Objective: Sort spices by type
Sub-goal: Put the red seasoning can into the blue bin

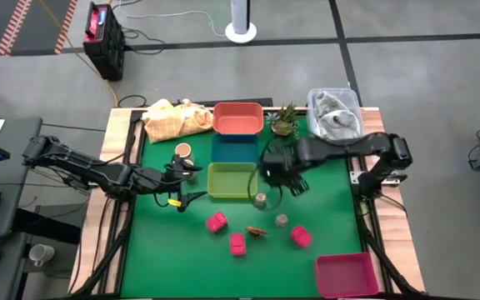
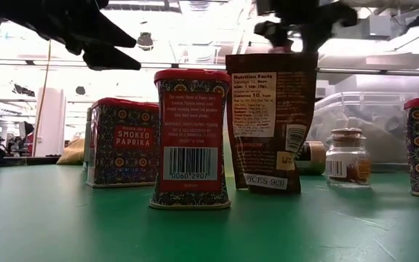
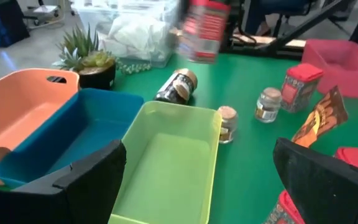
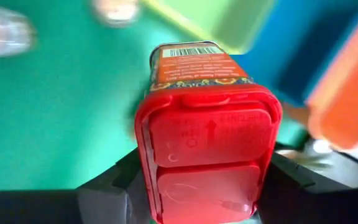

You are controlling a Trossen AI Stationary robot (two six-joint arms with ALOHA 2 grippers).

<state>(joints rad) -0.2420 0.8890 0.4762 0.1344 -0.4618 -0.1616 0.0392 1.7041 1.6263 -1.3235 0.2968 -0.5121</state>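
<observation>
The right end effector [image 4: 204, 186] is clamped on a red-lidded patterned paprika tin [image 4: 207, 124], held upright off the green counter [image 1: 173, 250] just beside the lime-green plastic bin [image 1: 230, 181], while the left end effector [image 1: 186, 183] waits open on the bin's other side.

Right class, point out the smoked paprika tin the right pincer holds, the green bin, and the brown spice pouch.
Smoked paprika tin [image 4: 207, 152]: right wrist view, red lid.
Green bin [image 1: 231, 181]: high view, bare floor.
Brown spice pouch [image 2: 271, 124]: low view, back label.
</observation>
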